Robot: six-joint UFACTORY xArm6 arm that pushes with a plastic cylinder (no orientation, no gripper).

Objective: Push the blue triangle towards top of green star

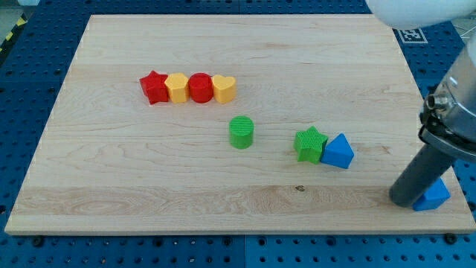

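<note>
My tip [407, 199] rests low on the counter [111, 186] at the view's right, touching a partly hidden blue block [435, 195]; it is a bare rod with no fingers. Farther up, the blue triangle [338, 152], solid blue with its apex toward the view's top, touches the green star's [309, 144] right side. Beyond sit a green cylinder [241, 132] and a touching row of 4: red star [154, 87], yellow block [177, 87], red cylinder [200, 86], yellow heart [224, 88].

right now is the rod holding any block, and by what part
Nothing is held. My tip only rests beside a blue block at the board's lower right, hiding part of it.
</note>
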